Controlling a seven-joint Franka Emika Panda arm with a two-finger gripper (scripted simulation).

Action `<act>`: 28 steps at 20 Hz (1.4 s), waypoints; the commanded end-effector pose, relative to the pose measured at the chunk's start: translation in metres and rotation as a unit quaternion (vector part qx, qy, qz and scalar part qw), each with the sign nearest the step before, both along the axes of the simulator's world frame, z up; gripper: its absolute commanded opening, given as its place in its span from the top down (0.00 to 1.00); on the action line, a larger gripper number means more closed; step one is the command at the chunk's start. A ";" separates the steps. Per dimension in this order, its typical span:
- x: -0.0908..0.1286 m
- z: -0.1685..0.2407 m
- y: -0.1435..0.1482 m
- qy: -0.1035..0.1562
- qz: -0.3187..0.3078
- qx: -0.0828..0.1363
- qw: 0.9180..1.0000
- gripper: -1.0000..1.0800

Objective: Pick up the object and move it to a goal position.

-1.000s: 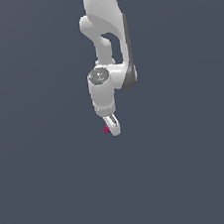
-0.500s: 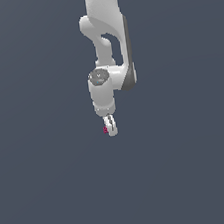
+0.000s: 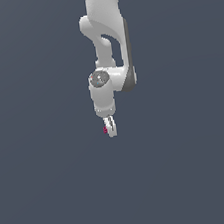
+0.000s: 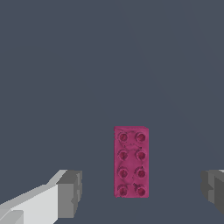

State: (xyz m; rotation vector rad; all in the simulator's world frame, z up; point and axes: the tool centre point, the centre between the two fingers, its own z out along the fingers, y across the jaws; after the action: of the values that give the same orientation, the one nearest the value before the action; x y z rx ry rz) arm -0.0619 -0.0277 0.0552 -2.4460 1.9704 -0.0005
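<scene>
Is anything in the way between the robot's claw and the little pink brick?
No, nothing visible is in the way. In the wrist view the pink brick lies in the open gap between the two fingers of the gripper, with only bare grey floor around it. No goal marker shows.

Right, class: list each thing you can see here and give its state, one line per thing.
Pink brick: lying flat, studs facing the wrist camera, not gripped.
Gripper: jaws open, one finger on each side of the brick, clear gaps between.
Arm: reaching down, gripper lowest.
</scene>
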 end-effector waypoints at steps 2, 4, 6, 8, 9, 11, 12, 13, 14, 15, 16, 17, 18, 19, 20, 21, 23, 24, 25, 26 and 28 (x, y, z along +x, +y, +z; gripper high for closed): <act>-0.001 -0.014 0.000 0.001 -0.001 0.000 1.000 0.04; -0.001 -0.024 0.000 0.001 -0.002 0.000 1.000 0.04; -0.001 -0.033 0.000 0.001 -0.002 0.000 1.000 0.04; -0.001 -0.039 0.000 0.000 -0.002 0.000 1.000 0.04; -0.001 -0.041 0.000 0.000 -0.002 0.000 1.000 0.04; -0.001 -0.043 0.000 0.000 -0.002 0.000 1.000 0.04; -0.001 -0.043 0.000 0.000 -0.002 0.000 1.000 0.04; -0.001 -0.043 0.000 0.000 -0.002 0.000 1.000 1.00; -0.001 -0.043 0.000 0.000 -0.002 0.000 1.000 1.00; -0.001 -0.043 0.000 0.000 -0.002 0.000 1.000 1.00; -0.001 -0.043 0.000 0.000 -0.002 0.000 1.000 1.00; -0.001 -0.043 0.000 0.000 -0.002 0.000 1.000 1.00; -0.001 -0.043 0.000 0.000 -0.002 0.000 1.000 1.00; -0.001 -0.043 0.000 0.000 -0.002 0.000 1.000 1.00; -0.001 -0.043 0.000 0.000 -0.002 0.000 1.000 1.00; -0.001 -0.043 0.000 0.000 -0.002 0.000 1.000 1.00; -0.001 -0.043 0.000 0.000 -0.002 0.000 1.000 1.00; -0.001 -0.043 0.000 0.000 -0.002 0.000 1.000 1.00; 0.000 -0.042 0.000 0.000 -0.002 0.000 1.000 1.00; 0.000 -0.040 0.001 0.000 -0.002 0.000 1.000 1.00; 0.001 -0.035 0.003 0.000 -0.002 0.000 1.000 1.00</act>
State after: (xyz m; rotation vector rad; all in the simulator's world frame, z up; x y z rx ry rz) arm -0.0619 -0.0263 0.0164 -2.4416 1.9774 0.0013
